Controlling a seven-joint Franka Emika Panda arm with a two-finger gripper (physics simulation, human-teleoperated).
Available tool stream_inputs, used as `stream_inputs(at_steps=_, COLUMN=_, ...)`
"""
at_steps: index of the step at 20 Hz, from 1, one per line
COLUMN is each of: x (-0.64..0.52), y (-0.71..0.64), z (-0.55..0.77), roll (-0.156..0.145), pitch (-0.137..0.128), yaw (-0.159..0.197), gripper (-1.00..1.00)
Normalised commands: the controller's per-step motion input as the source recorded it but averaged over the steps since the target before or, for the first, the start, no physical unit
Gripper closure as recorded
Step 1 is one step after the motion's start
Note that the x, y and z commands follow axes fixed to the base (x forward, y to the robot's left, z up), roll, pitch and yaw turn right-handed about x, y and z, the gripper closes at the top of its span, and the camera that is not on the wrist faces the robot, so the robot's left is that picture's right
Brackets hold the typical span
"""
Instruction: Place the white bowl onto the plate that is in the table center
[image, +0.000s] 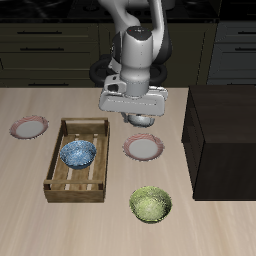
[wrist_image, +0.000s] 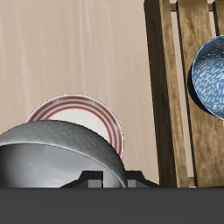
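Note:
My gripper (image: 137, 112) is shut on the rim of the white bowl (image: 139, 119), which hangs in the air a little behind the plate (image: 144, 148) in the table's middle. In the wrist view the bowl's grey shiny inside (wrist_image: 54, 150) fills the space right in front of the gripper (wrist_image: 111, 180). Beyond it lies the pink-rimmed plate (wrist_image: 85, 116), partly covered by the bowl. The bowl does not touch the plate.
A wooden tray (image: 58, 163) beside the plate holds a blue-patterned bowl (image: 77, 153); the tray (wrist_image: 178, 96) and that bowl (wrist_image: 213, 75) also show in the wrist view. A yellow-green bowl (image: 150, 204) sits nearer the front edge. A second pink-rimmed plate (image: 29, 127) and a dark box (image: 225, 140) flank the scene.

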Motion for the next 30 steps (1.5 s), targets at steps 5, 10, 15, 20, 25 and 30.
stream_inputs(at_steps=5, x=0.02, y=0.10, z=-0.30, roll=0.009, pitch=0.031, yaw=0.007, gripper=1.00)
stream_inputs(at_steps=10, x=0.04, y=0.01, z=-0.29, roll=-0.009, pitch=0.022, yaw=0.017, gripper=1.00)
stream_inputs(at_steps=15, x=0.05, y=0.06, z=-0.25, roll=-0.005, pitch=0.025, yaw=0.017, gripper=1.00)
stream_inputs(at_steps=20, x=0.01, y=0.16, z=-0.25, roll=0.029, pitch=0.050, yaw=0.066, gripper=-1.00)
stream_inputs(at_steps=25, x=-0.13, y=0.02, z=0.00, roll=-0.007, pitch=0.005, yaw=-0.005, gripper=-1.00)
stream_inputs(at_steps=30, x=-0.11, y=0.02, z=0.08, roll=0.014, pitch=-0.010, yaw=0.001, gripper=-1.00)
